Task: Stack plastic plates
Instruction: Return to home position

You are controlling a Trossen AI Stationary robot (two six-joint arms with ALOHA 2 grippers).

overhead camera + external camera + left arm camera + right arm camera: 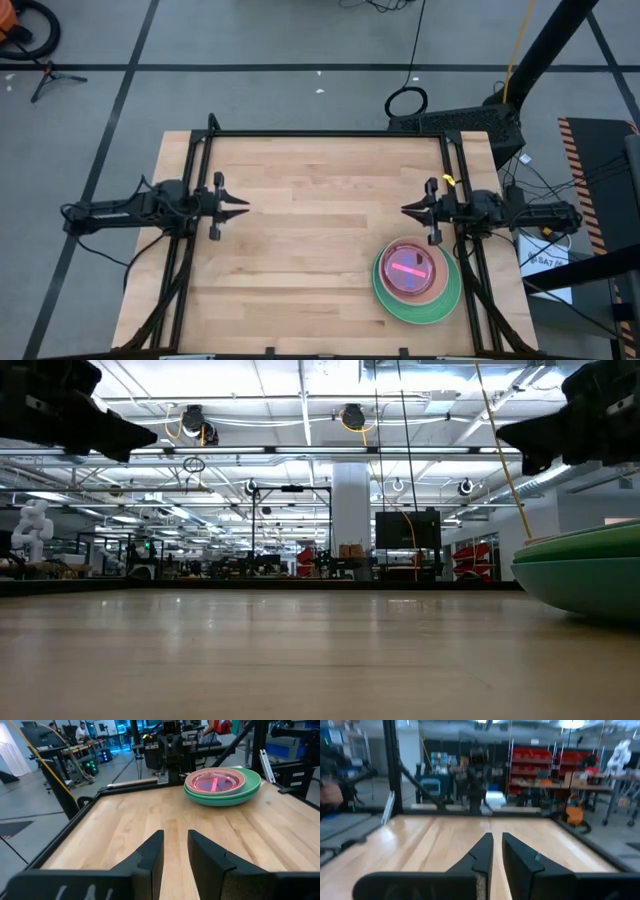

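The plastic plates stand in one stack [417, 280] on the table's near right part: a large green plate [250, 785] low in it, pink ones above, a small red translucent one [215, 782] on top. The low view shows a teal plate [590, 595] under the green rim. My left gripper [245, 207] [175, 832] hovers over the table's left middle, fingers part open and holding nothing. My right gripper [405, 209] [497, 836] hovers at the right middle, just beyond the stack's far side, and is shut and bare. The two point at each other.
Bare wooden tabletop [320, 250] stretches between the two grippers and left of the stack. A black metal frame [330, 133] runs along the table's edges. Beyond the table there is grey floor with cables, and people and workbenches show far off.
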